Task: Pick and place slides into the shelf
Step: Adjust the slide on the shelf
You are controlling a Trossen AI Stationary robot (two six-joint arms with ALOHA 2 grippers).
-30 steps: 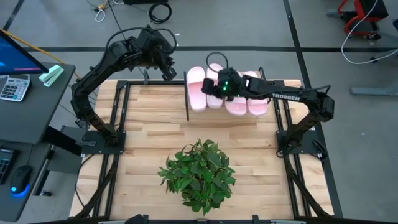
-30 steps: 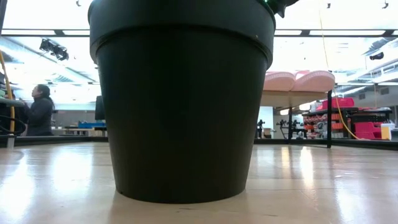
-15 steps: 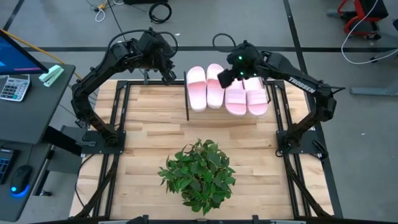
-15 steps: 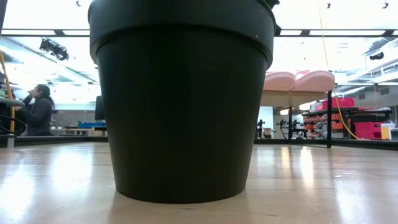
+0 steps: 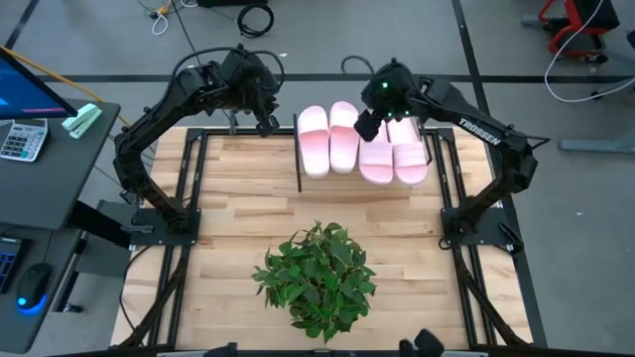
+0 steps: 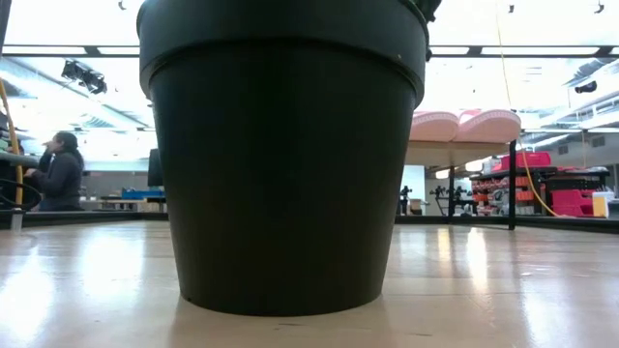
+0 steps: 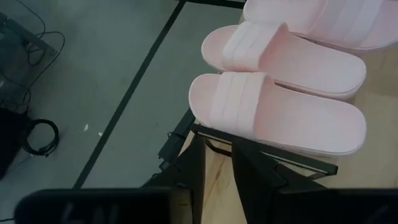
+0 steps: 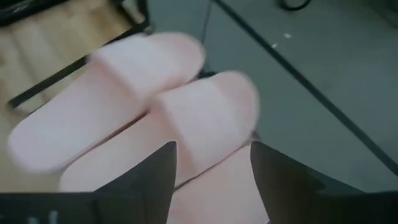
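Four pale pink slides (image 5: pixel 343 139) lie side by side, soles down, on the shelf (image 5: pixel 299 169) at the table's far edge. The low view shows two of them (image 6: pixel 464 126) on the plank (image 6: pixel 455 153). My right gripper (image 5: pixel 365 127) hovers open above the middle slides, touching none; its wrist view looks down on two slides (image 8: pixel 186 118) between its fingers (image 8: pixel 214 149). My left gripper (image 5: pixel 268 119) waits beyond the shelf's left end, its fingers (image 7: pixel 217 140) a narrow gap apart, with the nearest slide (image 7: pixel 273 112) ahead of it.
A potted green plant (image 5: pixel 317 273) stands at the table's near middle; its black pot (image 6: pixel 280 155) fills the low view. Bare tabletop lies between plant and shelf. A desk with a calculator (image 5: pixel 22 139) stands to the left. A person (image 6: pixel 60 174) sits far back in the room.
My right gripper has risen from low over the second slide and drawn back toward the far edge, still above the slides. All four slides now show and lie still on the shelf.
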